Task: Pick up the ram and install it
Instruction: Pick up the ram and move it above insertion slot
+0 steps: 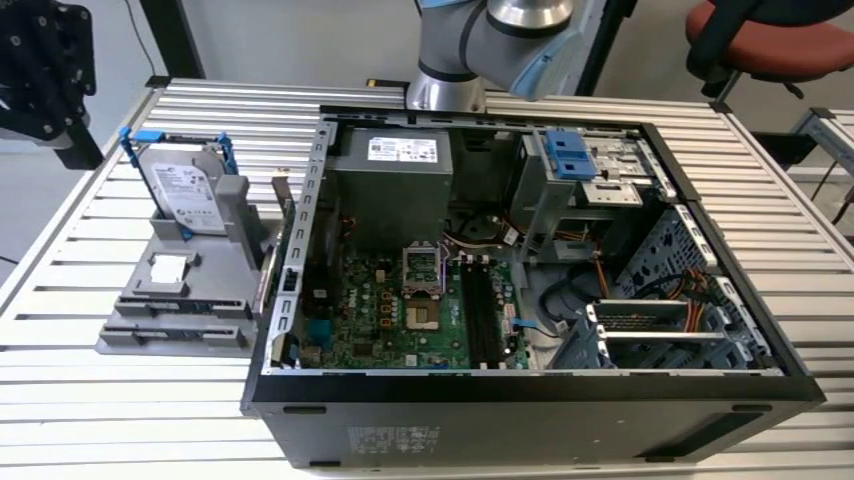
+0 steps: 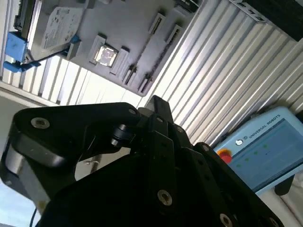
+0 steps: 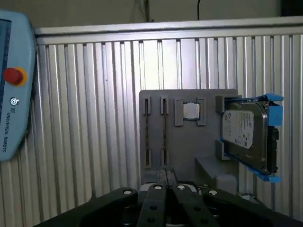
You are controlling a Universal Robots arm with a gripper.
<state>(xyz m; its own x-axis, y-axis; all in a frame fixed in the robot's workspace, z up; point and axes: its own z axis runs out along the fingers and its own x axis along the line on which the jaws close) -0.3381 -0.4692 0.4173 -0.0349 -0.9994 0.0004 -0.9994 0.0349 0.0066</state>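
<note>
The ram shows as thin dark sticks [image 3: 164, 133] standing on edge in two slots of a grey fixture [image 3: 189, 156]. In the exterior view the ram [image 1: 178, 309] sits at the fixture's near end, to the left of the open computer case [image 1: 534, 385]. The second wrist view shows the ram [image 2: 147, 51] well beyond my fingertips. My gripper [image 3: 165, 177] hangs high above the fixture, shut and holding nothing. Its black body [image 1: 40, 70] appears at the exterior view's upper left. The long black motherboard slots [image 1: 481, 310] lie inside the case.
A silver hard drive in a blue bracket [image 3: 246, 137] stands at the fixture's other end, with a small square chip [image 3: 190, 111] in the middle. A blue teach pendant [image 3: 12, 80] lies on the slatted table [image 1: 747, 170]. The arm's base [image 1: 447, 85] stands behind the case.
</note>
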